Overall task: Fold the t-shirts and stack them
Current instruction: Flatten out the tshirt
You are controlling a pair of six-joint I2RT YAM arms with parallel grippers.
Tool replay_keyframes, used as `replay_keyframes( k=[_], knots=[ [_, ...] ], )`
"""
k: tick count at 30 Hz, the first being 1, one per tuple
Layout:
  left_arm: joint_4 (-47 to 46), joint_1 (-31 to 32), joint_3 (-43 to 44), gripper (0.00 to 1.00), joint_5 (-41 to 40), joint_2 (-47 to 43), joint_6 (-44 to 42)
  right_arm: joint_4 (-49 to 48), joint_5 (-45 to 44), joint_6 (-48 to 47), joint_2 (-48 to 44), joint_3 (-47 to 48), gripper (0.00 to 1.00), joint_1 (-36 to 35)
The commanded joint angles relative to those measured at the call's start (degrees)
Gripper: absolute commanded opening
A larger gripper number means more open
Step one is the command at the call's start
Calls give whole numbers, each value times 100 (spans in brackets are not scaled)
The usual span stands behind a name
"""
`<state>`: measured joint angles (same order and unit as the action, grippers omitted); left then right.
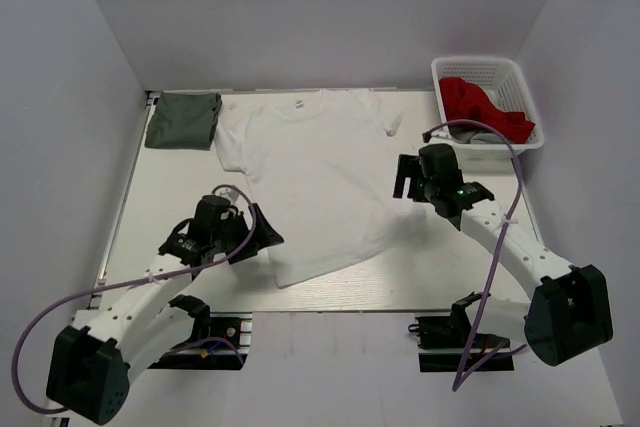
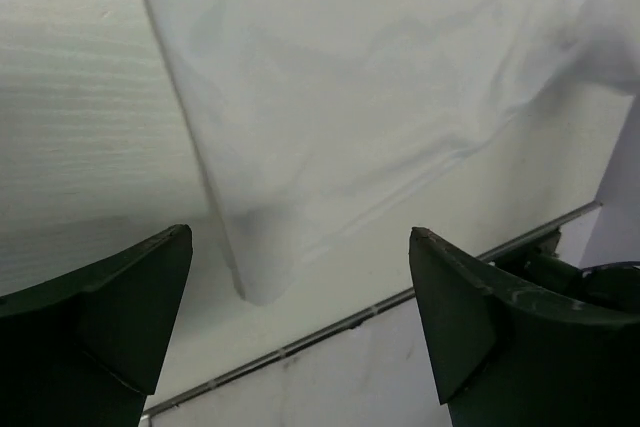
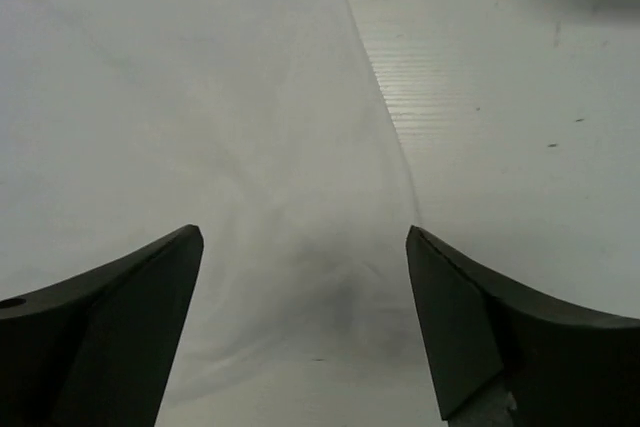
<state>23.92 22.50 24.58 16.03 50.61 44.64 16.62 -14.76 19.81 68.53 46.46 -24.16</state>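
White cloth, thin and floppy: the white t-shirt point(image 1: 310, 177) lies spread flat mid-tabletop, neck label point(image 1: 298, 103) toward the far wall, hem toward the arms and a bit skewed. It looks light w/ no stiffness, so I'd expect it to sag and drag if lifted by one point. Prob best taken w/ both arms at matching spots on an edge (hem corners or shoulders), pinching low so a finger gets under both layers. It'd likely bunch rather than slide if pushed.

The left pincer point(image 1: 258, 237) hangs over the near-left hem corner point(image 2: 250, 287), jaws wide apart, nothing in them. Its wrist view shows that corner lying btwn the fingers; contact can't be told. The right pincer point(image 1: 408, 179) is over the shirt's right side edge point(image 3: 390, 137), jaws also apart, empty.

The grey-green t-shirt point(image 1: 183, 119) lies folded in the far-left corner, right up against the white one's sleeve; touching or not, can't tell. That's prob where the stack goes.

The tabletop point(image 1: 170, 217) is pale, finely ribbed, matte, w/ a metal rail point(image 2: 400, 297) along the near edge. Plain white walls point(image 1: 80, 67) close in on three sides. A white basket point(image 1: 452, 69) sits far right holding red cloth point(image 1: 480, 107), some grey under it. It's near the right arm, so wide swings there need care.
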Motion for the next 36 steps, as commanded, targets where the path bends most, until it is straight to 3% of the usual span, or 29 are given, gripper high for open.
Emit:
replay_keyframes(
  k=[1,7,10,14,16,20,22,25,29,36],
  knots=[
    [569,61,880,100,112,-376,-297,491,-729,207,-59,575,90,-9],
    [-255,61,1523,100,-354,228,-667,316,-115,-109,-156,918,90,-9],
    [-608,61,2032,100,-802,1308,-755,131,237,-223,80,891,90,-1],
    [-669,-70,3697,100,-1295,3118,-1377,175,247,-31,520,883,90,-18],
    [-408,-70,4821,100,-2408,4274,-1510,122,220,285,670,699,90,8],
    [515,-194,7092,100,-3332,6287,-1914,-35,534,602,697,259,90,-1],
    [962,-351,8231,100,-3423,6977,-1968,-194,815,751,644,-66,90,8],
    [1106,-544,9105,100,-3301,7849,-2038,-370,1168,814,723,-373,90,-1],
    [922,-694,9249,100,-3299,8175,-1968,-405,1204,892,1013,-480,90,17],
    [982,-853,7926,100,-3834,7825,-1425,-283,677,1148,1531,-366,90,52]
  ],
)
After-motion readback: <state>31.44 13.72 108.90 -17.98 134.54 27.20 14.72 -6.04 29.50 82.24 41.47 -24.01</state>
